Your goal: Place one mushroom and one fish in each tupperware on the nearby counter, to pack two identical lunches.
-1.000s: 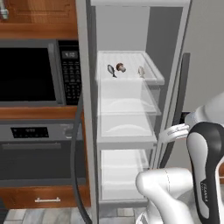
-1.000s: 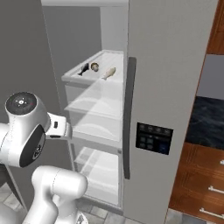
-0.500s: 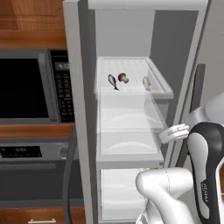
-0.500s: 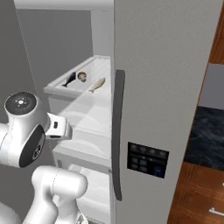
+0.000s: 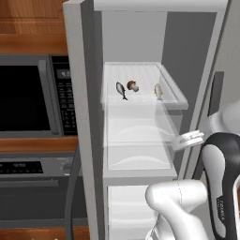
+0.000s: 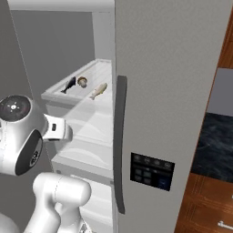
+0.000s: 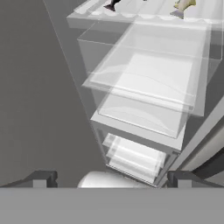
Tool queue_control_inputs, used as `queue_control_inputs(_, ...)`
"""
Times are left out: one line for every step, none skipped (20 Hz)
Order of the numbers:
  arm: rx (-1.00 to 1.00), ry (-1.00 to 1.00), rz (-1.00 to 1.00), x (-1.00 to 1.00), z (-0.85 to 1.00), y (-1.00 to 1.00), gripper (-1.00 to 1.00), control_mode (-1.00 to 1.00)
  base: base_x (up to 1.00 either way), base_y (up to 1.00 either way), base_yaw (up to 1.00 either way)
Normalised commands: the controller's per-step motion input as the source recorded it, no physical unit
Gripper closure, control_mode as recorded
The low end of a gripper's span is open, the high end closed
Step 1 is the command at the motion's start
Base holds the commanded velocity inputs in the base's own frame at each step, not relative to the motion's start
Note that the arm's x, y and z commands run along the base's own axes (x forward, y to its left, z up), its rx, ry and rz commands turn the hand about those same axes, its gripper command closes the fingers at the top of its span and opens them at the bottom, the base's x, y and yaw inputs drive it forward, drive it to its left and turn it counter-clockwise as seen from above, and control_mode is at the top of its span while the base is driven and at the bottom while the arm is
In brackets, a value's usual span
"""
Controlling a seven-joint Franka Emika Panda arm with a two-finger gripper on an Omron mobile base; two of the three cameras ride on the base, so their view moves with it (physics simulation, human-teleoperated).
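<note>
On the top shelf of the open fridge lie a dark fish (image 5: 121, 90), a brown-capped mushroom (image 5: 132, 86) and a pale fish (image 5: 158, 91). The right base view shows the same dark fish (image 6: 69, 84), mushroom (image 6: 82, 81) and pale fish (image 6: 98, 90). My gripper (image 7: 111, 179) is open, its fingertips (image 7: 41, 178) far apart, and it sits low in front of the fridge, well below that shelf, holding nothing. The dark fish (image 7: 113, 4) and the pale fish (image 7: 183, 5) sit at the top edge of the hand view. A strip of black counter (image 6: 218, 145) shows at the right. The tupperware is out of view.
Clear drawers (image 5: 140, 140) fill the fridge below the food shelf (image 5: 180, 101). The grey fridge door (image 6: 168, 113) with its dark handle stands to the right. A microwave (image 5: 33, 98) and an oven sit to the left. Wooden drawers (image 6: 209, 214) lie under the counter.
Both base views have shifted and the fridge looms larger, so the base has driven closer. The food on the shelf lies as before. The gripper stays open.
</note>
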Motion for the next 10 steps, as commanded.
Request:
queue_control_inputs(-0.01, -0.18, -0.01, -0.03, 0.53, 0.09, -1.00, -1.00, 0.00, 0.00, 0.00)
queue_control_inputs(-0.02, -0.18, -0.01, 0.00, 0.52, 0.10, -1.00, -1.00, 0.00, 0.00, 0.00)
queue_control_inputs(-0.03, -0.17, -0.02, 0.00, 0.50, 0.06, -1.00, -1.00, 0.00, 0.00, 0.00)
queue_control_inputs(-0.04, -0.15, -0.05, 0.00, 0.43, 0.00, -1.00, -1.00, 0.00, 0.00, 0.00)
queue_control_inputs(-0.02, -0.13, -0.04, 0.00, 0.42, 0.01, -1.00, -1.00, 0.00, 0.00, 0.00)
queue_control_inputs(0.00, -0.07, -0.03, 0.00, 0.36, 0.03, -1.00, -1.00, 0.00, 0.00, 0.00)
queue_control_inputs(0.00, -0.01, -0.03, 0.06, 0.30, 0.00, -1.00, -1.00, 0.00, 0.00, 0.00)
queue_control_inputs(0.00, 0.00, -0.02, 0.10, 0.26, 0.01, -1.00, -1.00, 0.00, 0.00, 0.00)
queue_control_inputs(0.00, 0.00, 0.00, 0.16, 0.23, 0.06, -1.00, -1.00, 0.00, 0.00, 0.00)
queue_control_inputs(0.00, 0.00, 0.00, 0.28, 0.22, 0.04, -1.00, -1.00, 0.00, 0.00, 0.00)
